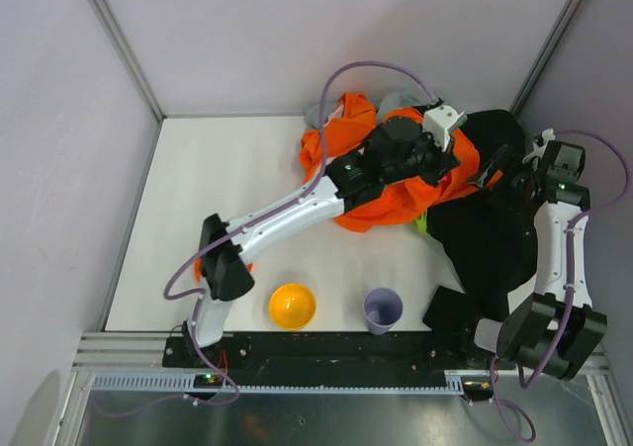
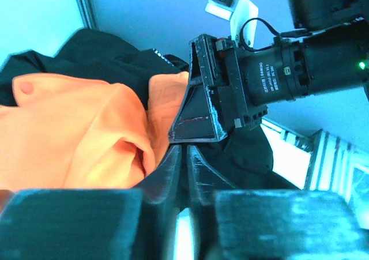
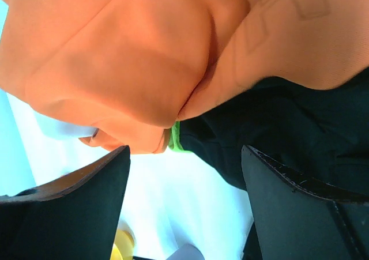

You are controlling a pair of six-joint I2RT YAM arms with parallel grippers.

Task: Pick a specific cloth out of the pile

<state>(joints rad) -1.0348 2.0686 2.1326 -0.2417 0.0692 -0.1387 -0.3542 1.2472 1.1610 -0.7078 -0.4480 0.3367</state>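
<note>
**Going in for the green sliver under the orange hem**

My right gripper (image 3: 185,150) is released, its fingers spread wide and aimed at the seam where the orange garment (image 3: 132,58) meets the black garment (image 3: 288,133). The cloth (image 3: 174,139) I want is there. Only a thin lime strip shows, tucked beneath the orange fold and touching the black, just above the bare bench (image 3: 190,214). From above, the same strip peeks out at the near right edge of the pile (image 1: 376,209).

My left gripper (image 2: 184,156) is clenched, fingers pressed together over the orange. I cannot tell whether any fabric is caught between them.

I judge the step in hand to be the approach to a pinch. To do it well, I should come in low along the bench and centre the strip between my right fingers. I should clench only once green fills the gap. The orange hem hangs right beside it and the black lies on the other side, so either could get caught along with it.

The visible strip is narrow and runs roughly along that seam, near to far in the top view. The rest of the cloth is buried, so I cannot tell its true long axis or which way it points.
</note>
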